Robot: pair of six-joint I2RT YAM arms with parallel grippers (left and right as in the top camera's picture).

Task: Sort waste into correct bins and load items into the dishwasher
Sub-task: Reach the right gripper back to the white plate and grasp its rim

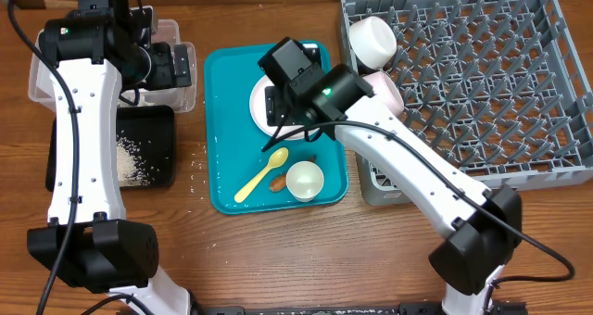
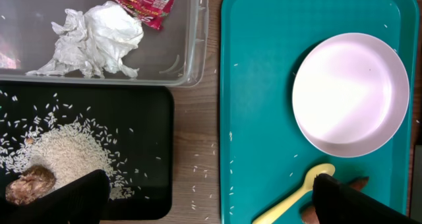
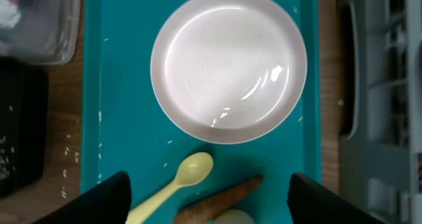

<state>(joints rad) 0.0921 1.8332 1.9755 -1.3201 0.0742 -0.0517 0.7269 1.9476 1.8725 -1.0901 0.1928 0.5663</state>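
A teal tray holds a round white-pinkish plate, a pale yellow spoon, a carrot-like stick and a small white bowl. My right gripper is open above the plate; overhead it hides part of the plate. My left gripper is open, above the clear tub's right edge. The clear tub holds crumpled white paper and a red wrapper. The black tray holds rice and a brown lump.
The grey dish rack stands at the right with a white cup and a pink bowl at its left edge. Loose rice grains lie on the wood between the black tray and the teal tray.
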